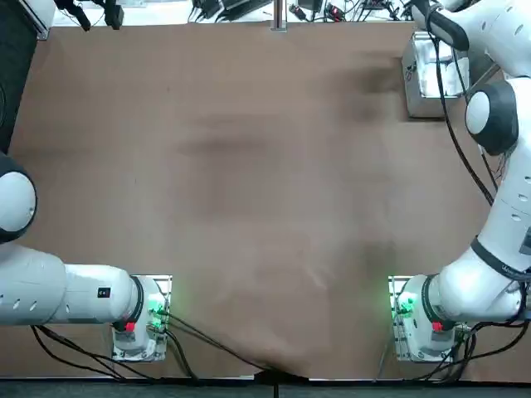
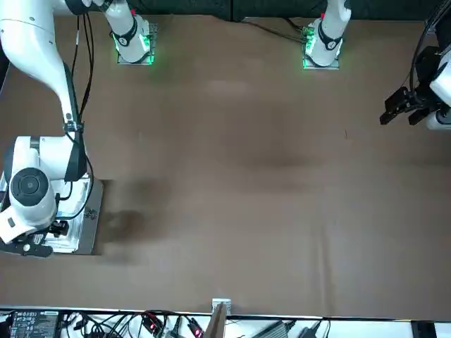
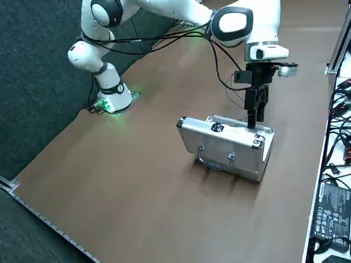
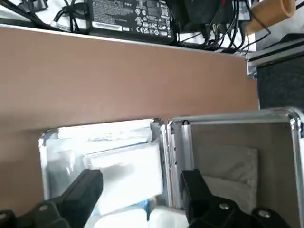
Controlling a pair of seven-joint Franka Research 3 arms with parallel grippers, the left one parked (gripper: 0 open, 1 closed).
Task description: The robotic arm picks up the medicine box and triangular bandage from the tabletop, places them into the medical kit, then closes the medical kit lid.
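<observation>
Tabletop brown, glossy; cables beyond edge; right end effector spread, seemingly above open medical kit

The case is shiny metal; the tabletop looks smooth, faintly glossy.

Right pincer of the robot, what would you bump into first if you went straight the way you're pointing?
The right pincer, fingers open, points down at the open medical kit. Probably the white packet inside, or the kit's metal rim; I can't tell which is closer.
</observation>
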